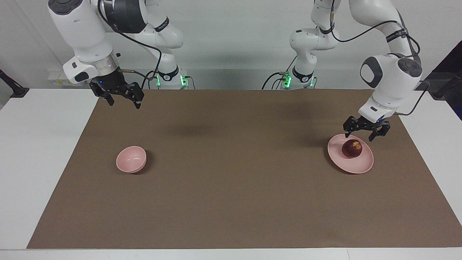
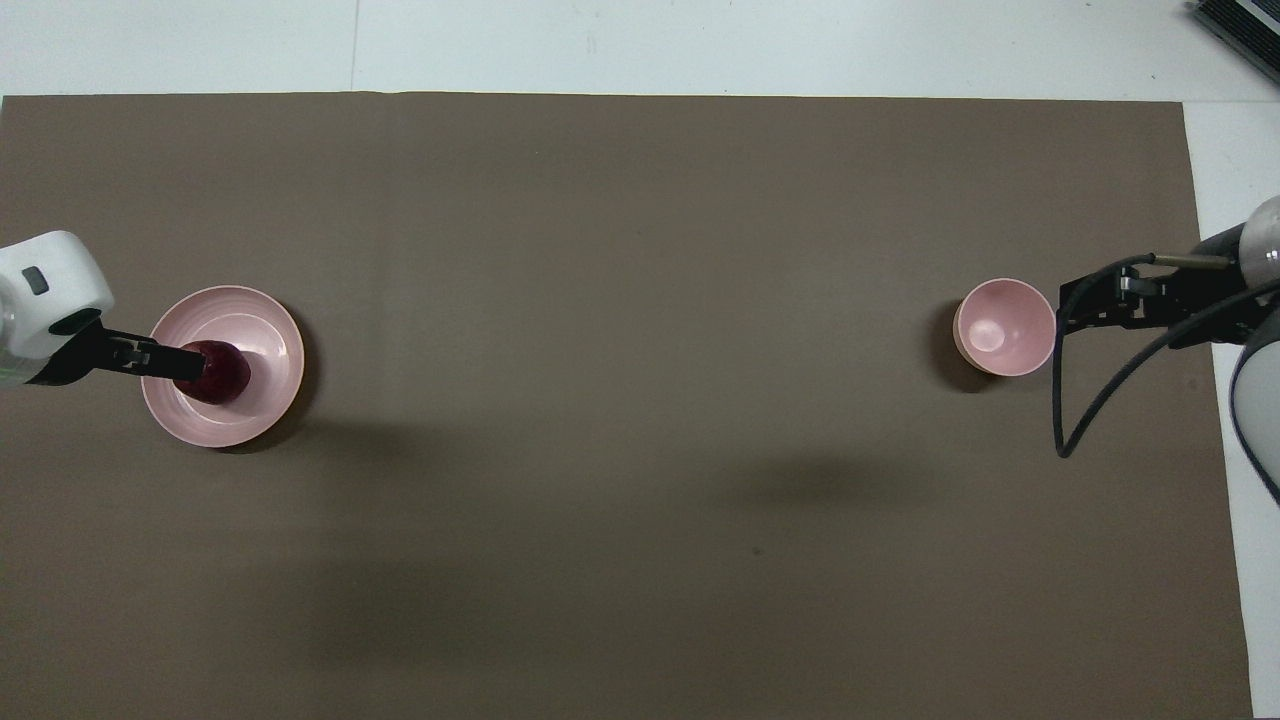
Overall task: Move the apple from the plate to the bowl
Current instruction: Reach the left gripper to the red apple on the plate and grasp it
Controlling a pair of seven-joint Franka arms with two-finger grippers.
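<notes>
My left tool [image 1: 364, 133] hangs just over the apple [image 1: 352, 148], fingers spread apart, nothing in them, no contact that I can see. Apple sits on the plate [image 1: 362, 167] at the left arm's end of the worktop [image 1: 231, 202]. My right tool [image 1: 122, 98] waits, fingers apart, over bare worktop near the bowl [image 1: 131, 159], which stands well apart from the plate at the right arm's end.

Step in hand, as I judge it: the grasp. Do it well by centring the fingers either side of the apple's widest part, lowering straight so neither tip nudges it into a roll, stopping short of the plate, then closing gently. Lift clear of the low rim before travelling.

Count: one apple, one plate, one bowl, two tools.
</notes>
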